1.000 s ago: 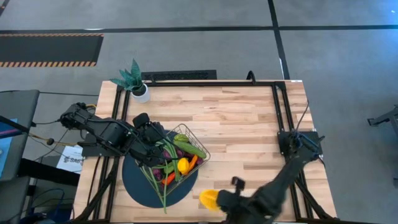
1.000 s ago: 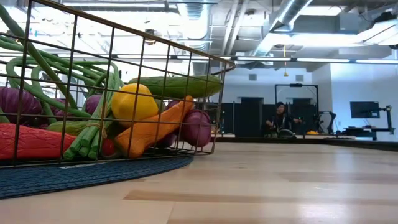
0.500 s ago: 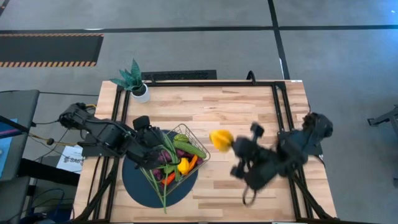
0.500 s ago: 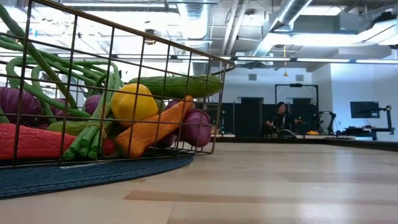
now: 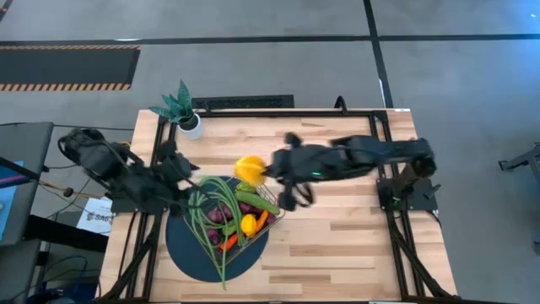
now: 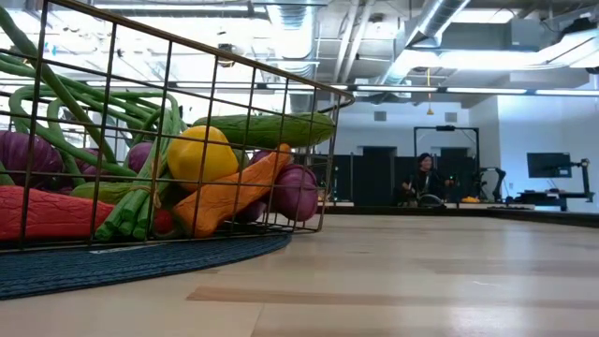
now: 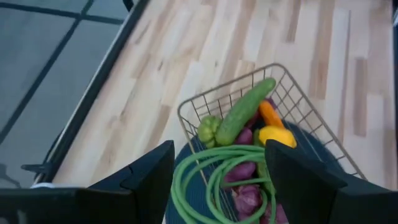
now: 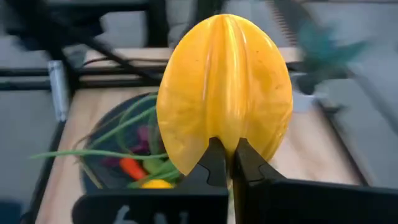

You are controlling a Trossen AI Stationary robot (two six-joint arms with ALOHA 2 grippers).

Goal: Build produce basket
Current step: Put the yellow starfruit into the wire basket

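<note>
The wire basket [image 5: 268, 196] sits on a dark round mat [image 5: 181, 245], filled with long green beans [image 5: 201, 221], a cucumber [image 7: 244, 111], purple pieces, an orange pepper and a yellow piece [image 6: 197, 154]. My right gripper [image 5: 263, 171] reaches in from the table's right, shut on a ribbed yellow-orange fruit [image 5: 249, 169] above the basket's far corner. My left gripper [image 5: 180, 165] is open, above the basket's left side; its wrist view looks down on the basket [image 7: 186, 111]. Neither gripper shows in the low view. My right gripper [image 8: 229, 165] pinches the yellow-orange fruit by a narrow edge [image 8: 225, 140] between its two fingers [image 8: 214, 163]. The fingers point toward the table's left. The fruit is lifted clear and stands out in front of the fingertips.
A small potted plant [image 5: 179, 108] stands at the table's far left corner. A black frame rail [image 5: 278, 112] runs along the far edge. Bare wood [image 5: 337, 236] spreads right of the basket. A person [image 6: 421, 178] sits far off in the room.
My right gripper has swung the fruit from the table's near edge up and across to above the basket's far corner. My left gripper has drawn back out of the basket toward the left edge. The beans now lie uncovered in the basket.
</note>
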